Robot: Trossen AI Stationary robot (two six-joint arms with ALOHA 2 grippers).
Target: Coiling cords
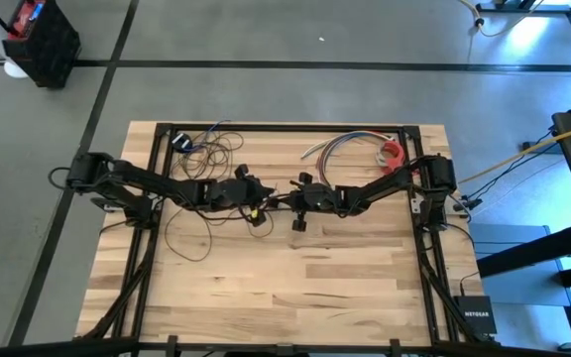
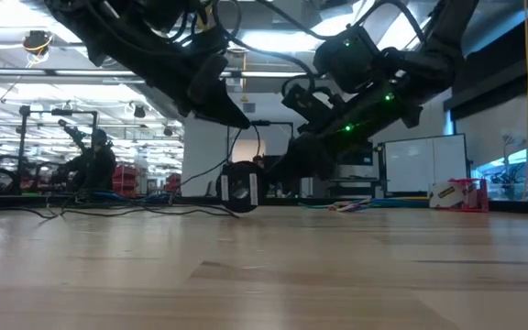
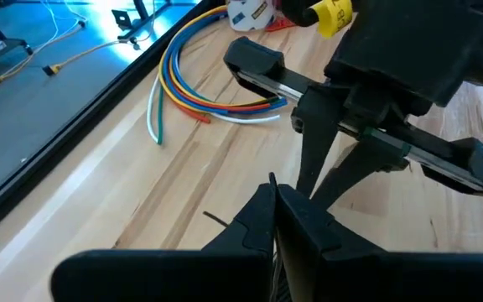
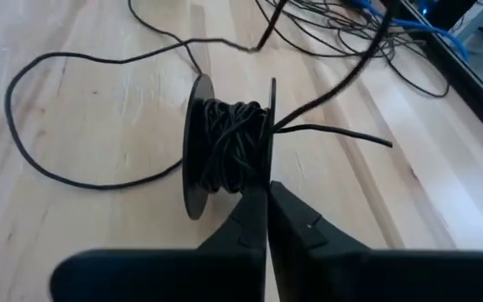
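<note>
Pale wooden bench [image 1: 295, 288] planks filled the high view, ringed by grey floor. Just left of the bench centre, the left gripper [image 1: 258, 201] reached in from the left edge, its jaws pressed together; whether they pinched the thin wire could not be told. Loose loops of the cords [image 1: 201, 149] lay tangled toward 11 o'clock and trailed down past the left arm onto the boards. Just beside the left gripper, near the centre, the spool [image 4: 225, 147] hung above the bench, held by the right gripper, dark wire wound round its core between two black discs, with a free end sticking out sideways. The right gripper [image 4: 267, 195] sat with its tips just beside the wound wire, jaws closed, with the rim of one disc between them. Toward 1 o'clock, a short bundle of multicoloured wires [image 1: 350, 145] curved across the boards, and a roll of tape [image 1: 394, 153] lay next to it.
</note>
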